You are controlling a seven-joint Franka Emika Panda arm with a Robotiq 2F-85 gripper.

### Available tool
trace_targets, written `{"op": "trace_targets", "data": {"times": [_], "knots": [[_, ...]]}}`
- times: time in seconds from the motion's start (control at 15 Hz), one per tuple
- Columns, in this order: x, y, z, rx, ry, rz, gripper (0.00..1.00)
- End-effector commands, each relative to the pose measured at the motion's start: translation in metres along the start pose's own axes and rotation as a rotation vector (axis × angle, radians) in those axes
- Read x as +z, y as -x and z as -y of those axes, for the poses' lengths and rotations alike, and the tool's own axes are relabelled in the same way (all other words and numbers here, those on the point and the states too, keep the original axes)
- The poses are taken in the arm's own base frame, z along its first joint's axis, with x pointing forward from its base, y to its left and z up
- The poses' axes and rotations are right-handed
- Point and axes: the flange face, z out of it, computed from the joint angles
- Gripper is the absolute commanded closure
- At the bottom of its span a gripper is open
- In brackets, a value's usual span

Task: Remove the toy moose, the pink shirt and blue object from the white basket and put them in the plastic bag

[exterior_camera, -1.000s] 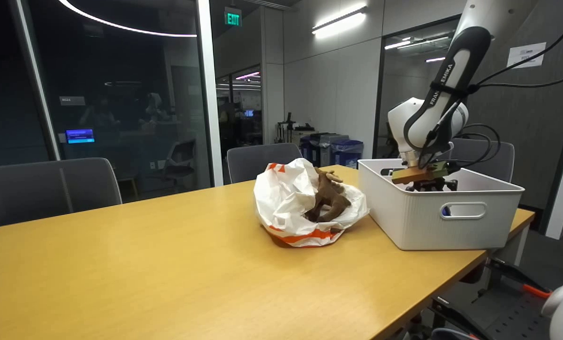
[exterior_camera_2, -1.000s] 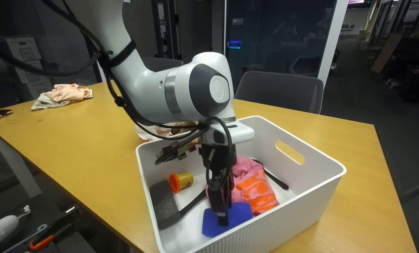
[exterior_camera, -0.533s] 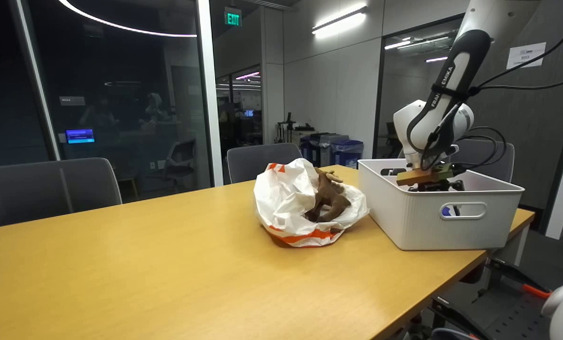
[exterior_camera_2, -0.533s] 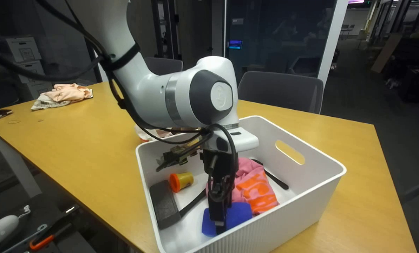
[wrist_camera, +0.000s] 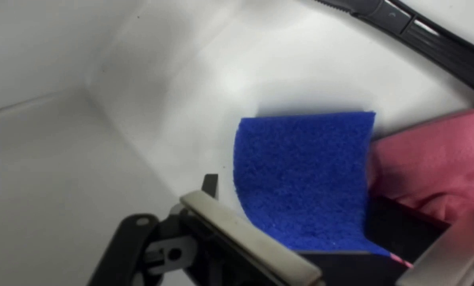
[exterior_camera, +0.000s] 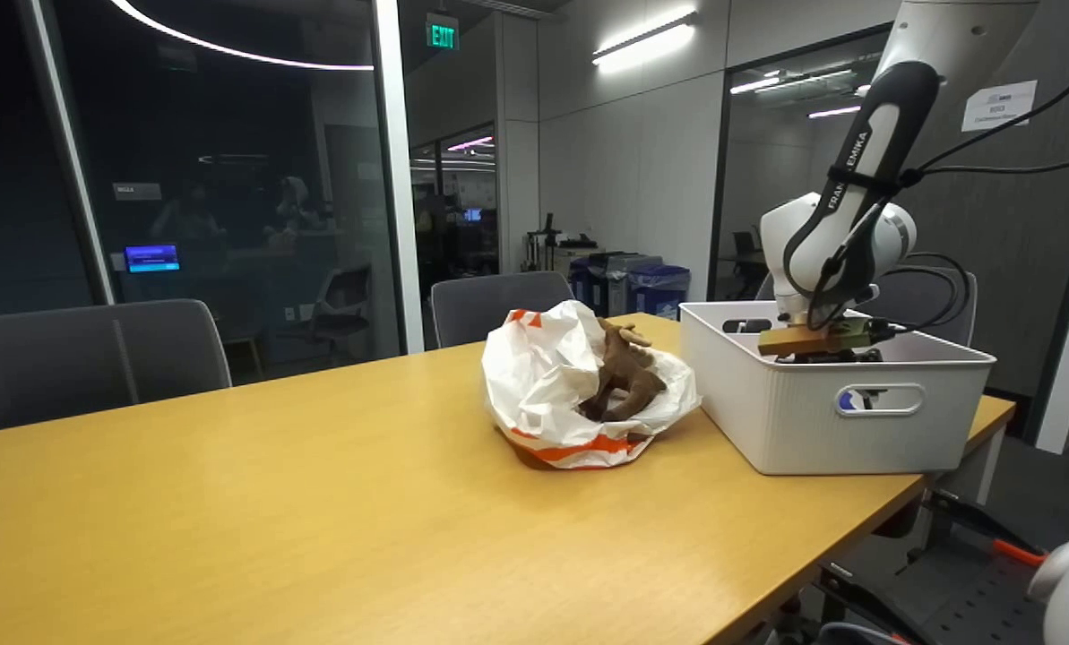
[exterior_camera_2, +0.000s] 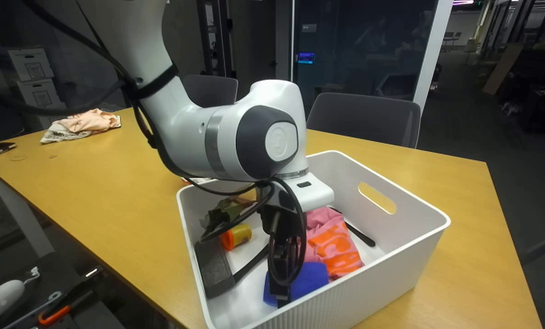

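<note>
The white basket stands on the table in both exterior views. The blue object, a flat fuzzy pad, lies on its floor, also in the wrist view. The pink shirt with orange print lies crumpled beside it and shows in the wrist view. My gripper is open inside the basket, its fingers apart at the blue object; contact cannot be told. An exterior view shows one finger in front of the pad. The brown toy moose sits in the open white plastic bag.
The basket also holds a dark block-shaped tool with a handle, a yellow tub with an orange lid and a thin black stick. The basket's high walls surround the gripper. Peach cloth lies on the far table end.
My gripper has moved lower into the basket, and the arm has shifted right in an exterior view. The basket, the bag, the moose, the shirt and the blue object look unmoved.
</note>
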Motion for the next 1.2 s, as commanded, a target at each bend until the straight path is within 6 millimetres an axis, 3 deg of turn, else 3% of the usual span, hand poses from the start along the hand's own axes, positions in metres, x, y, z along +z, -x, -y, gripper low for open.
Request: {"op": "trace_targets", "data": {"times": [0.0, 0.47, 0.6, 0.87, 0.93, 1.0, 1.13], "knots": [[0.002, 0.000, -0.005, -0.006, -0.054, 0.001, 0.38], [-0.019, -0.008, -0.006, -0.060, 0.099, -0.188, 0.92], [-0.025, -0.004, -0.005, -0.083, 0.133, -0.236, 1.00], [-0.033, 0.006, -0.002, -0.111, 0.186, -0.282, 0.98], [-0.035, 0.008, -0.001, -0.123, 0.200, -0.293, 0.69], [-0.038, 0.009, -0.001, -0.134, 0.215, -0.304, 0.68], [-0.049, 0.010, -0.004, -0.148, 0.197, -0.305, 0.55]]}}
